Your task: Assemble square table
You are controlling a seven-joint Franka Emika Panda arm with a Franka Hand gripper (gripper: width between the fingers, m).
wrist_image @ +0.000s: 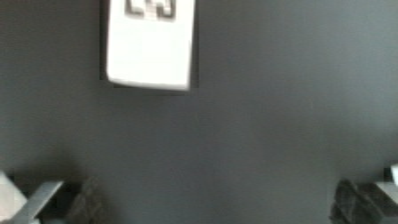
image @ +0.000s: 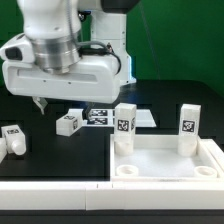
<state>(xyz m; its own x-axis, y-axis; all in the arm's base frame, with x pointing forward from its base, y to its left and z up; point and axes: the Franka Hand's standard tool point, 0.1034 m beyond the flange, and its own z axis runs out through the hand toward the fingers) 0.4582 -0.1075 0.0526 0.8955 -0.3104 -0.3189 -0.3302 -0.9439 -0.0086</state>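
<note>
The square table's white tray-like top (image: 170,160) lies at the exterior view's lower right, a round hole showing in each near corner. Two tagged white legs (image: 124,126) (image: 188,122) stand upright at its far rim. A third leg (image: 68,123) lies loose on the dark table, and another leg (image: 14,140) sits at the far left. My gripper (image: 40,104) hangs over the table, a finger to either side of the loose leg in the exterior view. In the wrist view it is open (wrist_image: 210,200), with only dark table between its fingertips (wrist_image: 43,200). A tagged white leg (wrist_image: 148,45) lies ahead of them, apart.
The marker board (image: 98,117) lies flat behind the loose leg. A long white bar (image: 50,186) runs along the front edge, in front of the tray and to its left. The arm's bulky white body fills the exterior view's upper left.
</note>
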